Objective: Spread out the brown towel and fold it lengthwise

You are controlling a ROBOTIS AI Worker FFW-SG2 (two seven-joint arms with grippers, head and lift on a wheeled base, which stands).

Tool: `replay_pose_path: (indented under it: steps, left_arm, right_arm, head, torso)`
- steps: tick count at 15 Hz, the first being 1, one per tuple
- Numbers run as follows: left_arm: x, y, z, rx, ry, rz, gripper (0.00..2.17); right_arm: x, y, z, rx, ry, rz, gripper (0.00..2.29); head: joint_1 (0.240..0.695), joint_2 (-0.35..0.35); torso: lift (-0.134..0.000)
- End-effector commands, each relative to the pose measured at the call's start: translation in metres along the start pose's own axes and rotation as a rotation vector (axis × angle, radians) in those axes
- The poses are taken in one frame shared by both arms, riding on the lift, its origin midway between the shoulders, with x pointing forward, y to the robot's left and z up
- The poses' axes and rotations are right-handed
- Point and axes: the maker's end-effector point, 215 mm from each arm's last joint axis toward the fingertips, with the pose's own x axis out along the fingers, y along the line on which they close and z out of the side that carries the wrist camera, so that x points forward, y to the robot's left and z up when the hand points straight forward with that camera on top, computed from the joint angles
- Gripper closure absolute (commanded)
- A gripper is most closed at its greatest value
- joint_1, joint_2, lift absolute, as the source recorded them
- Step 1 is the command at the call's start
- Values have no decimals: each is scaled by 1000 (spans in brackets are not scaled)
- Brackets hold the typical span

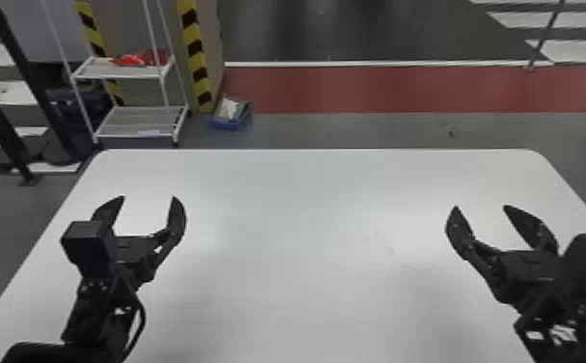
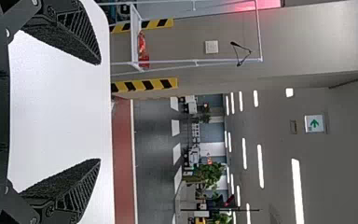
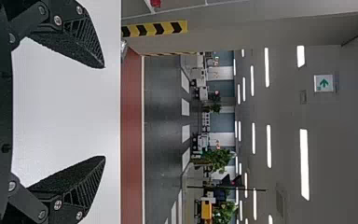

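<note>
Over the left part of the white table (image 1: pixel 306 202), my left gripper (image 1: pixel 148 197) stands open with nothing between its fingers. My right gripper (image 1: pixel 481 206) is held over the table's right part, its fingers also wide apart and holding nothing. In the left wrist view the left gripper (image 2: pixel 99 111) has its two fingers spread, with bare tabletop between them. The right wrist view has the right gripper (image 3: pixel 105 112) likewise spread above the white surface.
Beyond the table's far left corner stands a white wire shelf (image 1: pixel 137 123) with a red item (image 1: pixel 134 59) on it. A blue bin (image 1: pixel 231 118) rests on the floor behind the table, near a striped post (image 1: pixel 198 58). Black posts stand at the far left.
</note>
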Motion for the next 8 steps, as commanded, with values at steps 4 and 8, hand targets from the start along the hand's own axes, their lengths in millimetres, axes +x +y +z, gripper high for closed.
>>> replay_pose_path:
  steps: [4, 8]
  left_arm:
    - [0, -13, 4, -11, -13, -10, 147]
    - [1, -10, 7, -13, -17, 2, 137]
  right_arm:
    - [-7, 14, 10, 9, -50, 57, 208]
    - [-6, 14, 10, 15, -54, 56, 208]
  head:
    - [695, 27]
    - [695, 28]
  torso:
    - [-125]
    - [-125]
